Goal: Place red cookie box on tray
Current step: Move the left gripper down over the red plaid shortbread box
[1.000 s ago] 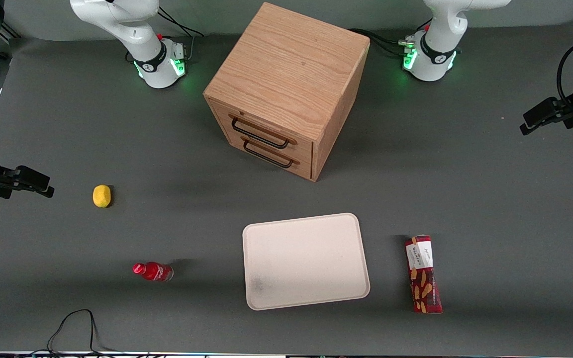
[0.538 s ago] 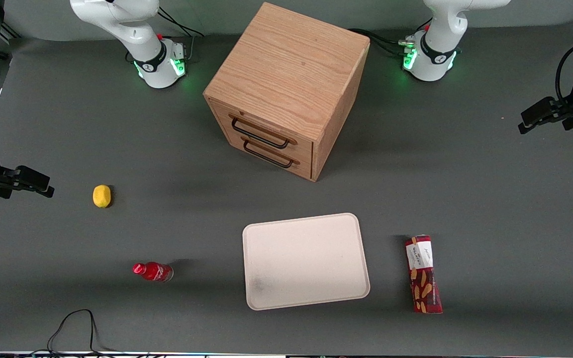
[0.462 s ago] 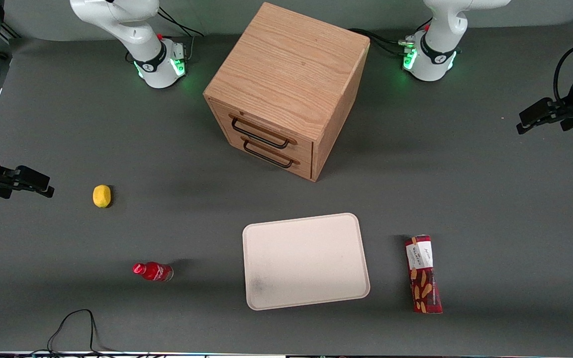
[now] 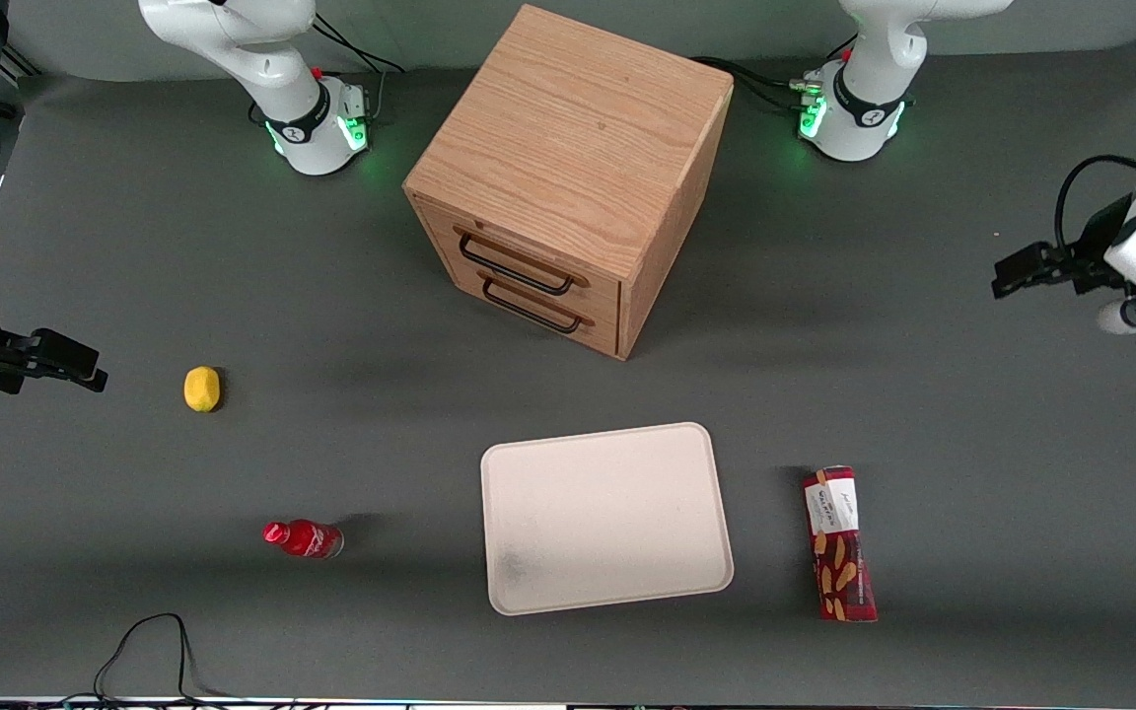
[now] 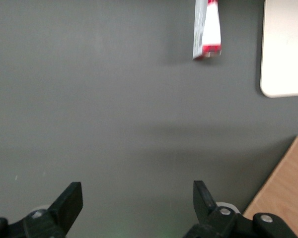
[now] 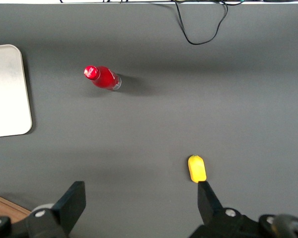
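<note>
Wooden cabinet (image 4: 568,177) with two drawers; what looks like a lemon (image 4: 201,388); red bottle (image 4: 303,538); black cable (image 4: 149,651)

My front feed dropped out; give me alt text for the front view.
The red cookie box lies flat on the table beside the tray, not on it. The open gripper hovers at the working arm's end, farther from the camera than the box.

Red cookie box (image 5: 207,29): in the wrist view we see only its white-label end; the rest is cut off by the picture's edge, and it looks blurred.
Tray (image 5: 287,49): we see one rounded corner beside the box.
Cabinet (image 5: 283,191): only a wooden corner.
Gripper (image 5: 137,203): we see fingertips spread apart; its body is cut off.
</note>
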{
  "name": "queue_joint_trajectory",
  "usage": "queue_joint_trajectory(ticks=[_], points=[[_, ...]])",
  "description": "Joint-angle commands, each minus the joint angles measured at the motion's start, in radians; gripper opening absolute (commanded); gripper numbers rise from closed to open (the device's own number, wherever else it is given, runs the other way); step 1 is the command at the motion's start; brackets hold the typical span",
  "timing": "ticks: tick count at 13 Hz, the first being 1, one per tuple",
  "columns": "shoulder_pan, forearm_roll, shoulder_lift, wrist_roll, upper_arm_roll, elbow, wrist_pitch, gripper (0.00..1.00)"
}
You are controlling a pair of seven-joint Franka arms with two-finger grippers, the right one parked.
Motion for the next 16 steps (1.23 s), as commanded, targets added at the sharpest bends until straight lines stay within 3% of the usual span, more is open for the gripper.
queue_joint_trajectory(ticks=[1, 6, 11, 14, 15, 16], points=[[-0.021, -0.04, 0.133, -0.007, -0.029, 0.051, 0.141, 0.99], [-0.137, -0.046, 0.504, -0.135, -0.026, 0.348, 0.254, 0.99], [-0.19, 0.015, 0.738, -0.117, 0.014, 0.36, 0.662, 0.99], [-0.213, 0.021, 0.808, -0.11, 0.041, 0.36, 0.753, 0.98], [-0.214, 0.021, 0.825, -0.11, 0.047, 0.361, 0.768, 0.89], [-0.216, 0.02, 0.83, -0.118, 0.055, 0.355, 0.797, 0.67]])
